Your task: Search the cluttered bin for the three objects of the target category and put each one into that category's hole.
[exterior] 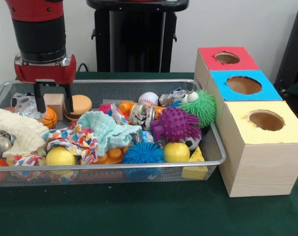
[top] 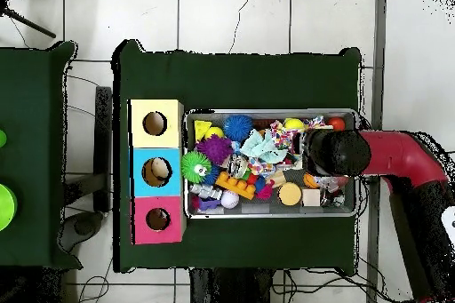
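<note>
**Pincer poised over the bin's end, small basketball closest to hand**

The pincer (exterior: 53,105) hung at one end of the wire bin (exterior: 114,166), its two black fingers spread apart with nothing between them. They were in front of a pale wooden block (exterior: 54,103), and the small orange basketball (exterior: 48,118) lay just beside the nearer finger, against a cream cloth (exterior: 16,130).

The task does not name the target category, so the basketball was only a guess, as the ball nearest the pincer. Other balls sat in the bin: a yellow ball (exterior: 60,156) at the front, a second yellow ball (exterior: 176,152) further along, and a white baseball (exterior: 149,98) at the back wall.

The basketball looked light, probably foam or soft rubber with a pebbled skin, so it would likely give a little and hold well if the fingers closed across its widest part. Taken off-centre, a round ball could squirt sideways into the clutter. The cloth pressing on one side might snag a finger, so a straight descent with one finger in the gap by the block seemed the safer approach.

The three holed boxes, red-topped (exterior: 227,58), blue-topped (exterior: 243,84) and yellow-topped (exterior: 266,120), stood on the green desk (exterior: 139,211) at the bin's other end.
</note>
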Robot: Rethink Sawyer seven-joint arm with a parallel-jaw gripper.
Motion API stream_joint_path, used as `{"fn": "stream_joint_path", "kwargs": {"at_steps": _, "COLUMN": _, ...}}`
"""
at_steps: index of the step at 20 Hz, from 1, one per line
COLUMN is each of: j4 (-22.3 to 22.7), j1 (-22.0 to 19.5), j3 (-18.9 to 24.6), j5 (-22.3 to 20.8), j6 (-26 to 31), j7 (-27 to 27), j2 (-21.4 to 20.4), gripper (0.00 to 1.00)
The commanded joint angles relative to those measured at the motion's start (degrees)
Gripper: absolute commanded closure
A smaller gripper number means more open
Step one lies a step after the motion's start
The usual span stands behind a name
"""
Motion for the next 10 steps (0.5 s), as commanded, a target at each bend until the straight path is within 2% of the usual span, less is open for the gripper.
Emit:
{"fn": "stream_joint_path", "kwargs": {"at_steps": 1, "j4": -8.9, "j1": 3.52, "j3": 4.17, "j5": -3.21, "j6": 8.47, "j7": -22.83, "j2": 1.44, "gripper": 0.0}}
{"fn": "stream_joint_path", "kwargs": {"at_steps": 6, "j4": -12.21, "j1": 5.47, "j3": 4.09, "j5": -3.65, "j6": 8.15, "j7": -23.6, "j2": 3.78, "gripper": 0.0}}
{"fn": "stream_joint_path", "kwargs": {"at_steps": 10, "j4": -11.54, "j1": 6.82, "j3": 2.81, "j5": -5.58, "j6": 3.94, "j7": -21.64, "j2": 4.71, "gripper": 0.0}}
